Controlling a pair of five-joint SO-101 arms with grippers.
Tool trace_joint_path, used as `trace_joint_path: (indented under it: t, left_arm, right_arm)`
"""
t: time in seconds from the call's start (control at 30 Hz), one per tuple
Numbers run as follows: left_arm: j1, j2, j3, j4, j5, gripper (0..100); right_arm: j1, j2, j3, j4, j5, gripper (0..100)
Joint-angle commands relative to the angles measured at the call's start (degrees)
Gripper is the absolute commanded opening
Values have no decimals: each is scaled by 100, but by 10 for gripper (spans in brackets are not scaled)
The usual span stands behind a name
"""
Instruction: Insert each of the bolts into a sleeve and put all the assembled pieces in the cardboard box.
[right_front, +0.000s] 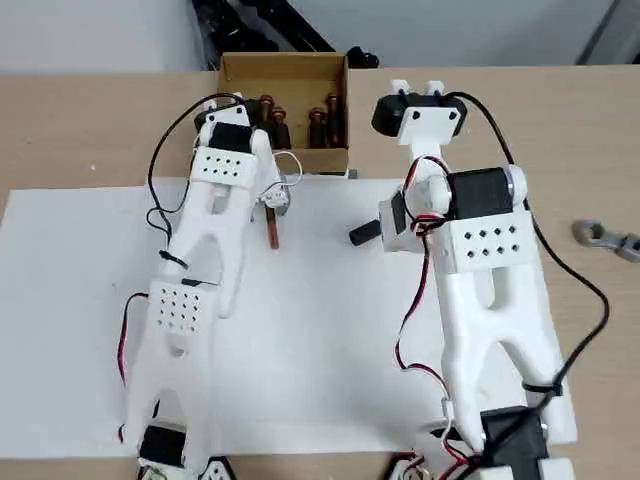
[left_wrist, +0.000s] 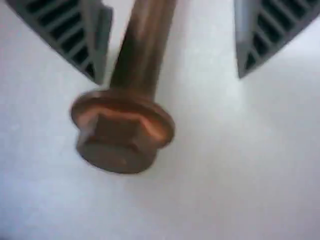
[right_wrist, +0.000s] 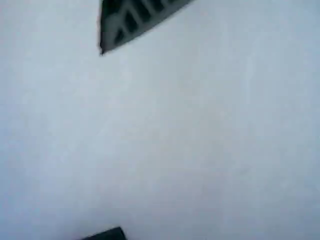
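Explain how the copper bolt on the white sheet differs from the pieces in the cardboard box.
The bolt is bare copper; the boxed pieces each carry a dark sleeve. The bolt lies alone on the white sheet, between the open fingers of the left pincer; the boxed pieces sit together in the cardboard box. Both show copper-coloured metal.

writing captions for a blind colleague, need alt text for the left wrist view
A copper-coloured metal bolt with a flanged hex head lies on a white paper sheet, its shank running between the two dark ribbed fingers of the open left pincer. Neither finger seems to touch it.
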Motion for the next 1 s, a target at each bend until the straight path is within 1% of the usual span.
trace_joint_path:
  t: [0.0, 0.07, 0.1, 0.17, 0.2, 0.37, 0.5, 0.63, 0.77, 0.87, 0.97]
  left_arm:
    - [53, 202, -400, -9, 53, 166]
    - [53, 299, -523, 9, 35, 158]
    - [53, 343, -541, 18, 18, 138]
    - [53, 404, -523, 62, 18, 62]
    - [53, 448, -532, 149, 18, 9]
    - [35, 492, -444, 273, 9, 6]
    - [53, 255, -338, 281, -185, 6]
    - [176, -686, 268, 281, -343, 6]
    - [475, -2066, 1648, 273, -536, 6]
    - [571, -3121, 2615, 255, -747, 6]
    - [536, -4053, 3240, 220, -1257, 6]
  right_arm:
    - [75, -198, -26, -110, -35, 143]
    - [75, -198, -26, -110, -35, 143]
    - [75, -198, -26, -110, -35, 143]
    - [75, -198, -26, -110, -35, 143]
    - [75, -198, -26, -110, -35, 143]
    - [48, -198, -18, -101, -44, 142]
    - [57, -198, -18, -75, -53, 143]
    - [48, -198, -18, -57, -53, 143]
    - [31, -198, 299, -110, -132, 143]
    - [-13, -198, 738, -330, -712, 143]
    - [-22, -198, 1037, -760, -1275, 143]
